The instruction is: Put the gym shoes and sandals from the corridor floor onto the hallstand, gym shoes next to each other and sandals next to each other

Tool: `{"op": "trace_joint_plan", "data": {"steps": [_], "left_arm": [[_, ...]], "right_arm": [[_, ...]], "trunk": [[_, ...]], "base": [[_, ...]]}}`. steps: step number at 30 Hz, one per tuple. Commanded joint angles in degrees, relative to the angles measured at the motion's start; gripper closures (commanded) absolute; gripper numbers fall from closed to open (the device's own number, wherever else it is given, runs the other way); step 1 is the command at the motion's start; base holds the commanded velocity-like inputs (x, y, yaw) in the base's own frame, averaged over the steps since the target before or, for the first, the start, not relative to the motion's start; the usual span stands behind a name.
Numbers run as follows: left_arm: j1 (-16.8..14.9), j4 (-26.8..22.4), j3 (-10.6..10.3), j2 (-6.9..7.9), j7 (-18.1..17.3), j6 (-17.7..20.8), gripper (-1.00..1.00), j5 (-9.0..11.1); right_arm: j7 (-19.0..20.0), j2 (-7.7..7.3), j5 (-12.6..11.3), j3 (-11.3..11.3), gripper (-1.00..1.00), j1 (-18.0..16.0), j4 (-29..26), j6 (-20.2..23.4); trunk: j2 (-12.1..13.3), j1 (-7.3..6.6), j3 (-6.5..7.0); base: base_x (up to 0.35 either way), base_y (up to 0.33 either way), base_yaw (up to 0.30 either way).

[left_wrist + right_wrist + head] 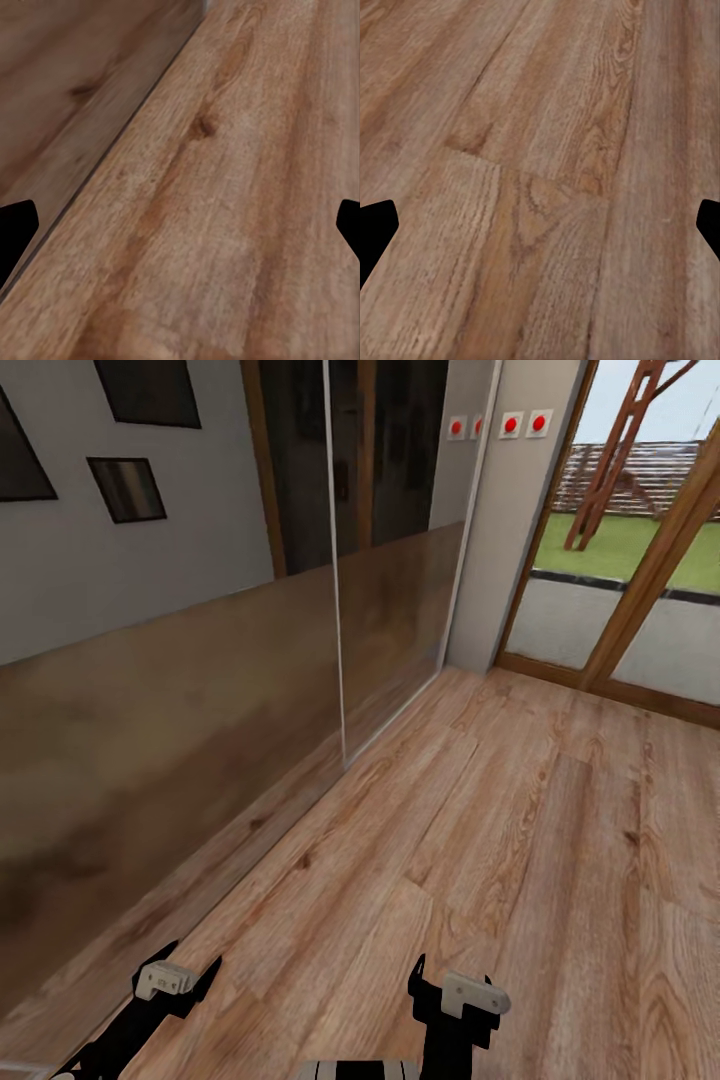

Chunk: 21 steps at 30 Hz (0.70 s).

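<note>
both grippers, left point(178, 978) and right point(452, 990), spread wide and empty above bare corridor floor point(520, 810), no shoe ahead of either set of fingers, neither arm nearer.

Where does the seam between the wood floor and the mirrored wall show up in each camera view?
Head view: the floor-wall seam runs diagonally from lower left up toward the mirror panel edge.
Left wrist view: the seam crosses diagonally, with the reflective wall beside it.
Right wrist view: bare corridor floor planks, no seam.
Shared landmark: the wood-grain floor.
</note>
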Motion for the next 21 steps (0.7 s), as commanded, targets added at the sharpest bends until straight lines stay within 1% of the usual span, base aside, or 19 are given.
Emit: {"op": "trace_joint_plan", "data": {"steps": [1, 8, 18, 21], "left_arm": [[-0.1, 0.0, 0.2, -0.05, -0.2, -0.3, -1.00, -0.5], [0.0, 0.0, 0.1, -0.09, -0.2, -0.3, -1.00, -0.6], [-0.1, 0.0, 0.2, -0.05, -0.3, -0.3, -1.00, -0.5], [0.0, 0.0, 0.2, -0.04, -0.3, -0.3, -1.00, -0.5]], "right_arm": [[-0.3, -0.02, -0.3, 0.1, -1.00, -0.1, 0.0, -0.1], [-0.3, -0.02, -0.3, 0.1, -1.00, -0.1, 0.0, -0.1], [-0.3, -0.02, -0.3, 0.1, -1.00, -0.1, 0.0, -0.1], [-0.3, -0.02, -0.3, 0.1, -1.00, -0.1, 0.0, -0.1]], "trunk": [[0.0, -0.01, -0.04], [0.0, -0.01, -0.03], [0.0, -0.01, -0.03], [0.0, -0.01, -0.03]], "base": [[0.043, 0.000, -0.020], [0.114, -0.044, -0.013], [0.208, -0.131, -0.004], [0.133, -0.089, -0.001]]}}
